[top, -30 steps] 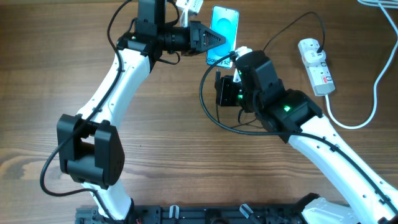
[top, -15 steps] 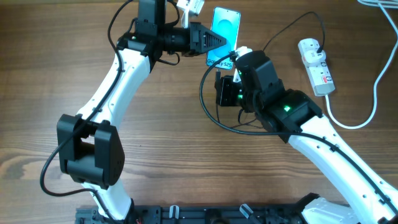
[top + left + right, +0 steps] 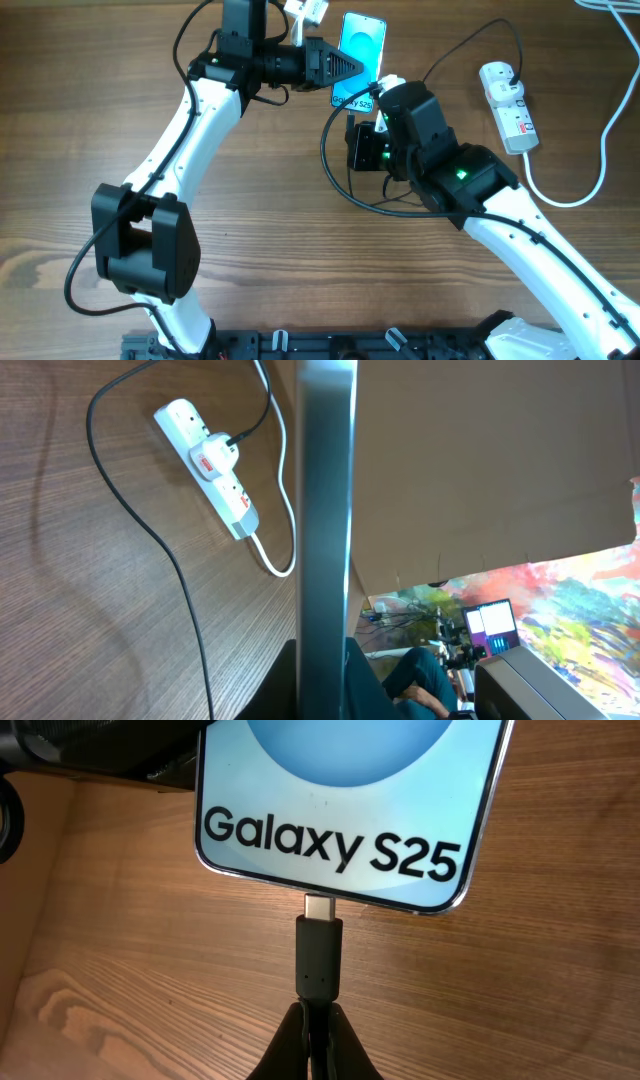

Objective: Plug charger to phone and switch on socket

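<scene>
The right gripper [image 3: 318, 1032] is seen pinched tight on the charger [image 3: 318, 965], with the black connector held upright between the two fingers at its tail. The bare metal tip is pressed against the bottom edge of the phone [image 3: 345, 810]; how deep it has been seated cannot be told. "Galaxy S25" is read plainly across the bottom of the screen, just above the connector.

The phone is clamped by the left gripper [image 3: 350, 63], which is closed on the long edge on the left arm's side. From the left wrist the phone is seen edge-on, as a thin grey bar between dark fingers. It is lifted clear of the bench [image 3: 290, 250].

From the connector the charger is traced as a thin black line, looped beneath the right arm and carried over to the socket [image 3: 508, 106], where a white plug is seated. The socket is laid flat near the right edge of the bench, well apart from the phone. Red switch marks are showing, and a thick white cord [image 3: 604, 155] is trailed off it. The switch position cannot be made out.
</scene>
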Controlling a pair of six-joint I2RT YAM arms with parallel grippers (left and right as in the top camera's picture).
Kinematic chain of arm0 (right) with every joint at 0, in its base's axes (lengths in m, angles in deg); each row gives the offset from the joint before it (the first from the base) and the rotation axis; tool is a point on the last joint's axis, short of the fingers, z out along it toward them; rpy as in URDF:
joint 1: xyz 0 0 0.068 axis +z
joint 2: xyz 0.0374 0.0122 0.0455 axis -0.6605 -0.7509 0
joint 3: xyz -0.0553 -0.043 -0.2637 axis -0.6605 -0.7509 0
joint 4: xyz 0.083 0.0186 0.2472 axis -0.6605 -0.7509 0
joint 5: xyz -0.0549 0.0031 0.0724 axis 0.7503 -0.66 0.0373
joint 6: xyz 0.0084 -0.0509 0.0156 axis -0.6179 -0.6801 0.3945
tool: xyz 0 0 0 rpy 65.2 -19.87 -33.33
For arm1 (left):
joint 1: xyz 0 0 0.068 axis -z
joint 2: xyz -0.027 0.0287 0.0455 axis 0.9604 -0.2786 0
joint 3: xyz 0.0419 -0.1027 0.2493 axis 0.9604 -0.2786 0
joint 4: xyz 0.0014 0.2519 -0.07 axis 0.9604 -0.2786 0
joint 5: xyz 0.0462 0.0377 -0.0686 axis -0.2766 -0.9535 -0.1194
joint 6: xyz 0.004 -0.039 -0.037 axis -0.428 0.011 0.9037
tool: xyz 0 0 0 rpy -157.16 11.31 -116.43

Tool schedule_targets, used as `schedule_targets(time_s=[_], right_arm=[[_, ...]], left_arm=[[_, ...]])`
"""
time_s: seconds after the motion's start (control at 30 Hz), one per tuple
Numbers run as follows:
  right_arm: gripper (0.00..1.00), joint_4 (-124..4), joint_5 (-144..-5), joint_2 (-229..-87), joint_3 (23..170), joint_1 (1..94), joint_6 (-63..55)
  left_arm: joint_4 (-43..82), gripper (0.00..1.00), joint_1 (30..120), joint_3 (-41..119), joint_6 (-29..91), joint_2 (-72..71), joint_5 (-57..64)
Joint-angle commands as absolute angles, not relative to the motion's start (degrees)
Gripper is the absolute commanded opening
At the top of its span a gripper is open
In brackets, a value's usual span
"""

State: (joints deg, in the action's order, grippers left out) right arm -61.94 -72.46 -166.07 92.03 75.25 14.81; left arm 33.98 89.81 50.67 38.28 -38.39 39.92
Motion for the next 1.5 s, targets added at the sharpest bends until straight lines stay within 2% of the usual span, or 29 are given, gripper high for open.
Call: schedule_targets(time_s=[0.0, 1.47], right_arm=[[0.04, -61.43, -71.48, -166.35, 92.53, 75.22, 13.59], [0.04, -61.24, -71.04, -166.35, 92.53, 75.2, 13.61]], left_arm=[[34.16, 0.04, 90.12, 51.78, 37.47, -36.82, 40.86], [34.18, 0.04, 90.12, 51.78, 40.01, -36.84, 42.15]])
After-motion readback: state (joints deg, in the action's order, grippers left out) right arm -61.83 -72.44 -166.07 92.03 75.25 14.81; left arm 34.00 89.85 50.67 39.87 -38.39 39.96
